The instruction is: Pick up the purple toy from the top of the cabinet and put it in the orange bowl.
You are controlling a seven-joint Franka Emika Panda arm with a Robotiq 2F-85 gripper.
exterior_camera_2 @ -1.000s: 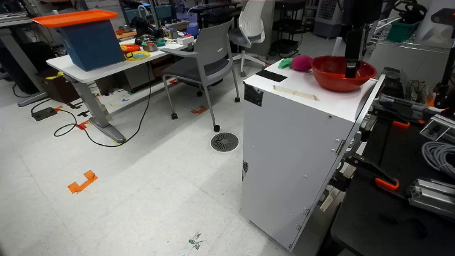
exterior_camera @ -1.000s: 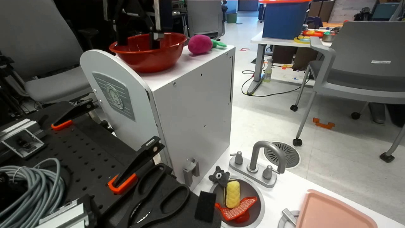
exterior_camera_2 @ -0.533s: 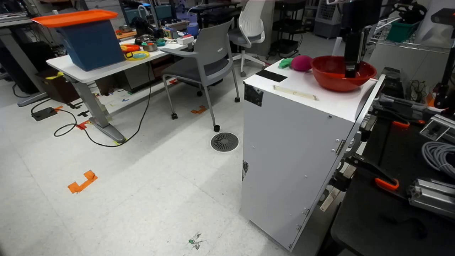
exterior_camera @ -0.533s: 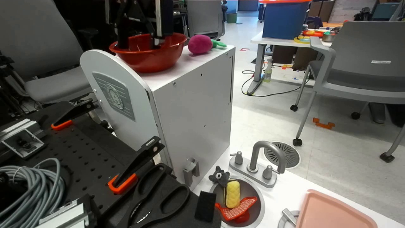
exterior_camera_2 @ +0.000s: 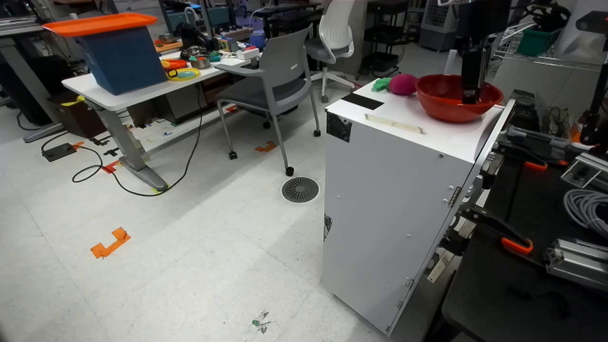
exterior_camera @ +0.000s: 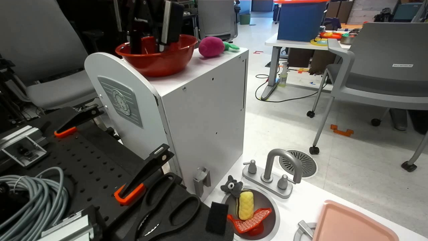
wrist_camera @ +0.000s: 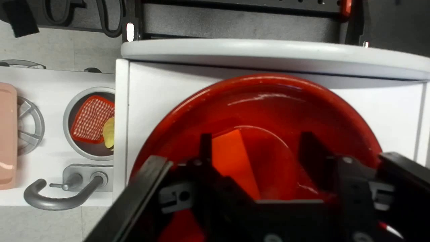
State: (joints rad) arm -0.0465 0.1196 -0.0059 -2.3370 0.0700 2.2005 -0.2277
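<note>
1. While the purple toy (exterior_camera: pixel 211 46) lies on top of the white cabinet (exterior_camera: pixel 205 110), the fingers (exterior_camera_2: pixel 471 71) hang over the orange bowl (exterior_camera: pixel 157 63), which sits upright on that same top.
2. Fingers: released, two tips standing apart, red bowl showing between them in the wrist view. Tips are seen against the bowl's inside in both exterior views; how deep they reach, cannot tell.
3. Toy: outside the bowl, just beside it, on the side away from the rounded grey door (exterior_camera: pixel 145 110). Touching the rim or not, cannot tell. Green piece (exterior_camera: pixel 231 46) at its end away from the bowl.
4. Bowl: glossy, more red than orange. Bright orange patch (wrist_camera: pixel 235 158) inside, straight-edged; object or light, cannot tell.
5. Lower, beside the cabinet: white counter (exterior_camera: pixel 301 201) with grey tap (exterior_camera: pixel 269 167) and round sink (exterior_camera: pixel 277 217). Yellow thing (exterior_camera: pixel 246 206) and red checked pad (exterior_camera: pixel 250 221) in the sink, small grey thing (exterior_camera: pixel 231 187) at its edge. Pink tray (exterior_camera: pixel 354 224) on the counter, apart from the sink.
</note>
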